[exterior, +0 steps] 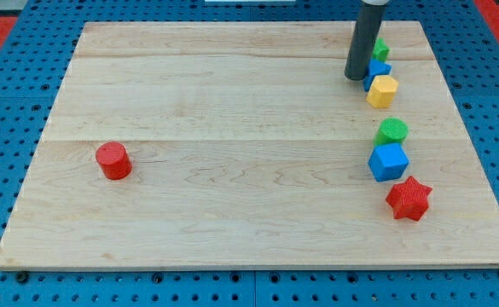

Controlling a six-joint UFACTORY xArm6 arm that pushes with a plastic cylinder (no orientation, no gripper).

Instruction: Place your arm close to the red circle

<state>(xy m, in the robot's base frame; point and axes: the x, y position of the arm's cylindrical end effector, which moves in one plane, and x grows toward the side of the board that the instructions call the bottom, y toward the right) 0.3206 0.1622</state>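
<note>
The pale wooden board [232,111] shows fine lengthwise grain and plank seams, smooth with a soft sheen. Around its edges lies a blue perforated base [488,102], plastic-looking and matt. The small red plastic cylinder [113,160] near the left edge looks matt and faintly ridged. The dark grey rod [365,38] appears smooth, slightly satin.

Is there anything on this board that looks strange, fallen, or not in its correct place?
Nothing looks damaged or fallen. Only the red circle stands alone at the view's left, while every other block sits in a loose column at the view's right. My tip is far from it, beside the yellow block.
</note>
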